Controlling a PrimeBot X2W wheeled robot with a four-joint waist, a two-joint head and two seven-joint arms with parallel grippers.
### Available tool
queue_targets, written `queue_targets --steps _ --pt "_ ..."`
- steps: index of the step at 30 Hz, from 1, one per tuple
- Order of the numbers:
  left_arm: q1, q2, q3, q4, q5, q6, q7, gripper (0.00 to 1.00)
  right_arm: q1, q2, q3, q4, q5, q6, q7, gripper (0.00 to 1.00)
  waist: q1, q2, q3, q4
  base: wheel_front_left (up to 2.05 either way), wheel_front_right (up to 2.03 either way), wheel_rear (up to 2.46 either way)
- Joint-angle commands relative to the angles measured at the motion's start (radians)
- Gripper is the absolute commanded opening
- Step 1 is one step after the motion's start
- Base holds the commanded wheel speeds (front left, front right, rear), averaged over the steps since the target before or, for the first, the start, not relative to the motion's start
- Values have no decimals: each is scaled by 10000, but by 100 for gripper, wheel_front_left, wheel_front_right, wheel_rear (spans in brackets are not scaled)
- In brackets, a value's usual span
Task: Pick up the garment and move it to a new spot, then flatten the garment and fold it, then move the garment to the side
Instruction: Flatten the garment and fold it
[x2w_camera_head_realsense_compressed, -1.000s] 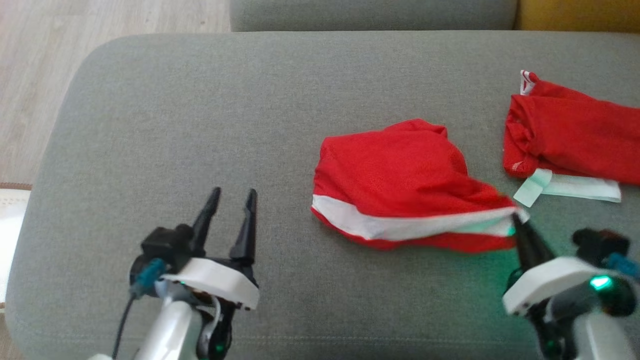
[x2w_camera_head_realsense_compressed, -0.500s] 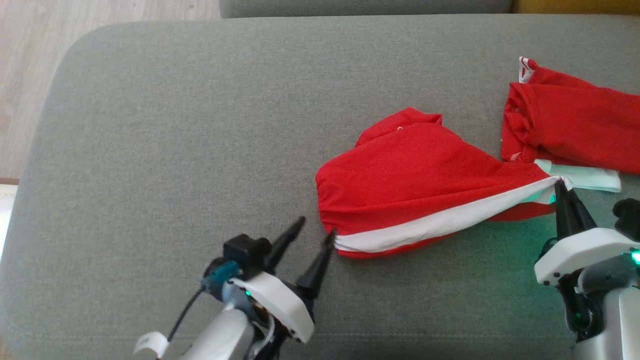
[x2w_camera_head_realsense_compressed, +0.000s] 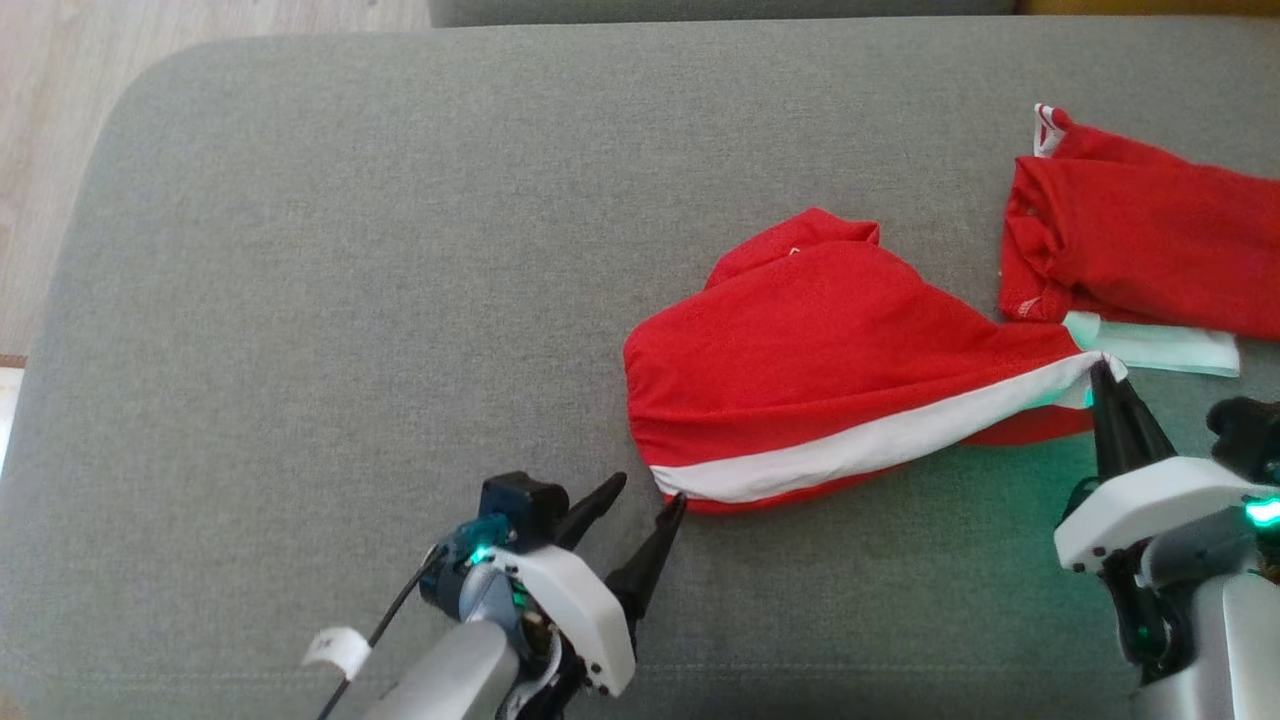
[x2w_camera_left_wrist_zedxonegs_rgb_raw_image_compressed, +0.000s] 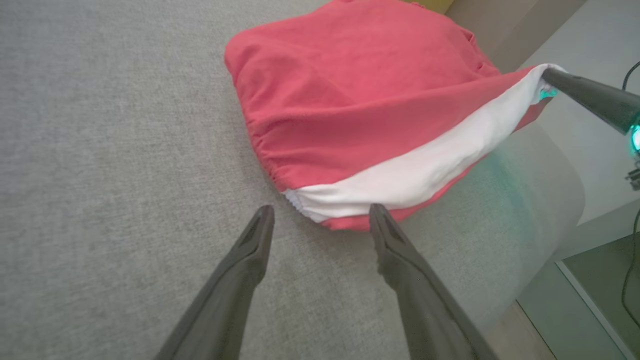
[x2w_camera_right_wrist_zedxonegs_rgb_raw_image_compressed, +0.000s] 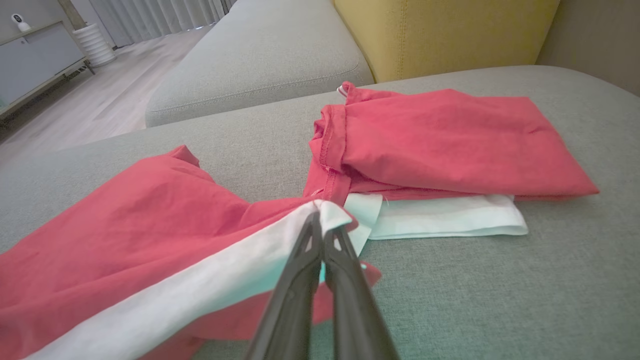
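Observation:
The garment (x2w_camera_head_realsense_compressed: 830, 370) is red with a white band along its near edge and lies on the grey cushion (x2w_camera_head_realsense_compressed: 350, 250), right of centre. My right gripper (x2w_camera_head_realsense_compressed: 1100, 372) is shut on the right end of that band and holds it taut. In the right wrist view the closed fingertips (x2w_camera_right_wrist_zedxonegs_rgb_raw_image_compressed: 314, 227) pinch the white hem of the garment (x2w_camera_right_wrist_zedxonegs_rgb_raw_image_compressed: 150, 225). My left gripper (x2w_camera_head_realsense_compressed: 645, 497) stands open just short of the garment's near left corner. In the left wrist view that corner of the garment (x2w_camera_left_wrist_zedxonegs_rgb_raw_image_compressed: 360, 100) sits right ahead of the open left gripper (x2w_camera_left_wrist_zedxonegs_rgb_raw_image_compressed: 320, 214).
A second red garment (x2w_camera_head_realsense_compressed: 1140, 240), folded on a white piece, lies at the cushion's far right, close behind the right gripper; it shows as the folded red garment (x2w_camera_right_wrist_zedxonegs_rgb_raw_image_compressed: 450, 145) in the right wrist view. Wooden floor (x2w_camera_head_realsense_compressed: 50, 100) lies beyond the cushion's left edge. A yellow cushion (x2w_camera_right_wrist_zedxonegs_rgb_raw_image_compressed: 440, 30) stands behind.
My left gripper has swung right, up to the garment's near left corner. The right gripper has drawn the band's end up and to the right, stretching the garment. The head camera has shifted.

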Motion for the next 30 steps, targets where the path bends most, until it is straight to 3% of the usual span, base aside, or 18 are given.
queue_targets --steps 1,19,20,21,22,30 --pt "-504 -2 190 -219 -84 45 -33 100 -375 -56 189 -312 39 -7 -122 0 0 0 20 -15 0 0 0" --pt "-1234 -3 -1084 408 -1364 37 -277 100 -548 -56 58 -202 -89 -7 -255 0 0 0 128 -145 0 0 0" --pt "-1259 -3 -1134 441 -1403 34 -298 86 -546 -56 61 -199 -92 -7 -254 0 0 0 124 -143 0 0 0" --pt "-1292 -3 -1188 464 -1436 28 -321 39 -546 -56 64 -196 -95 -7 -253 0 0 0 118 -141 0 0 0" --pt "-1329 -3 -1224 466 -1469 22 -382 0 -549 -56 68 -194 -99 -7 -249 0 0 0 108 -138 0 0 0" --pt "-1686 35 -1094 377 -1416 227 -912 0 -673 -56 232 -526 -162 -7 -260 0 0 0 -15 -95 0 0 0"
